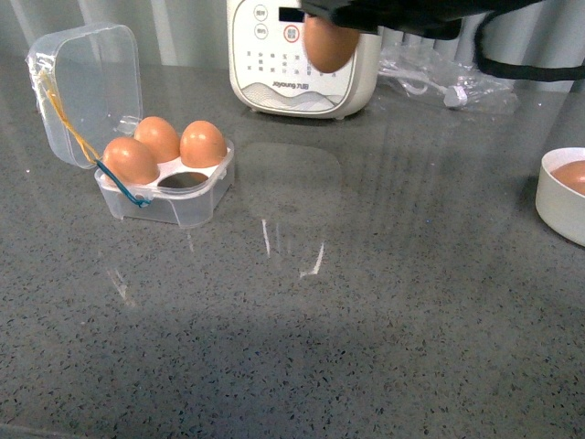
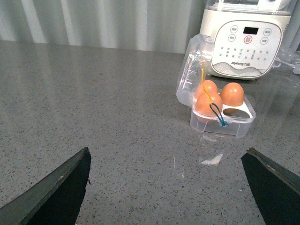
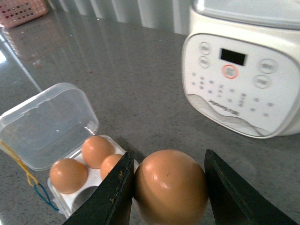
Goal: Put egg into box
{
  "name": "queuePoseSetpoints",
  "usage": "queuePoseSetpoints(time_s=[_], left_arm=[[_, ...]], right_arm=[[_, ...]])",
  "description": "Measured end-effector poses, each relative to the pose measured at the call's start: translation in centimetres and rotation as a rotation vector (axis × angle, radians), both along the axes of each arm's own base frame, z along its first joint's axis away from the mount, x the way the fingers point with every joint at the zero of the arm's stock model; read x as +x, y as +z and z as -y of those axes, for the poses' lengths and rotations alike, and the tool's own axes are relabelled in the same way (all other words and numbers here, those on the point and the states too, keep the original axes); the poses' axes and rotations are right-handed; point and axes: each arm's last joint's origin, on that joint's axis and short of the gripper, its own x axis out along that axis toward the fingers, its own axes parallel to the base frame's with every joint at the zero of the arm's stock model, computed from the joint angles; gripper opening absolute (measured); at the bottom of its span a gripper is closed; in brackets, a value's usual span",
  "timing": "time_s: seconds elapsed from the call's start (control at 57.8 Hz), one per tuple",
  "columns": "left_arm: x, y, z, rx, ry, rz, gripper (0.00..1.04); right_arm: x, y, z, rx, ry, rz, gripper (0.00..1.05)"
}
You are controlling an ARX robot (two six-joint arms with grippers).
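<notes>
My right gripper (image 1: 331, 27) is shut on the egg (image 1: 329, 44), an orange-brown egg held high in the air in front of the cream appliance; in the right wrist view the egg (image 3: 171, 186) sits between the two dark fingers (image 3: 115, 192). The box (image 1: 169, 187) stands open on the counter at the left, its clear lid tilted back, with three brown eggs in it and its front right cup empty. It also shows in the left wrist view (image 2: 222, 117) and the right wrist view (image 3: 65, 159). My left gripper (image 2: 171, 187) is open and empty, low over bare counter short of the box.
A tall cream appliance (image 1: 302, 64) with buttons stands at the back centre. A white round bowl (image 1: 562, 197) holding a brown egg sits at the right edge. Crumpled clear plastic (image 1: 439, 78) lies behind right. A pink basket (image 3: 21, 9) is far off.
</notes>
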Motion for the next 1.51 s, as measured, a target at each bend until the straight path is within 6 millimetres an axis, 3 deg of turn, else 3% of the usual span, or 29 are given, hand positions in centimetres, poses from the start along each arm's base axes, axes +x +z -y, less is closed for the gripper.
queuePoseSetpoints(time_s=[0.225, 0.381, 0.918, 1.091, 1.281, 1.506], left_arm=[[0.0, 0.0, 0.0, 0.0, 0.0, 0.0, 0.98], [0.0, 0.0, 0.0, 0.0, 0.0, 0.0, 0.98], [0.0, 0.0, 0.0, 0.0, 0.0, 0.0, 0.98], [0.0, 0.0, 0.0, 0.0, 0.0, 0.0, 0.98], [0.0, 0.0, 0.0, 0.0, 0.0, 0.0, 0.98], [0.0, 0.0, 0.0, 0.0, 0.0, 0.0, 0.98]], right_arm=[[0.6, -1.8, -5.1, -0.011, 0.12, -0.043, 0.39], [0.4, -2.8, -7.2, -0.026, 0.177, -0.067, 0.39], [0.4, -4.8, -9.0, -0.114, 0.207, -0.113, 0.39], [0.4, -4.8, -9.0, -0.119, 0.211, -0.116, 0.73], [0.6, -4.2, -8.5, -0.103, 0.184, -0.11, 0.99], [0.7, -2.3, -5.8, -0.041, 0.061, -0.104, 0.97]])
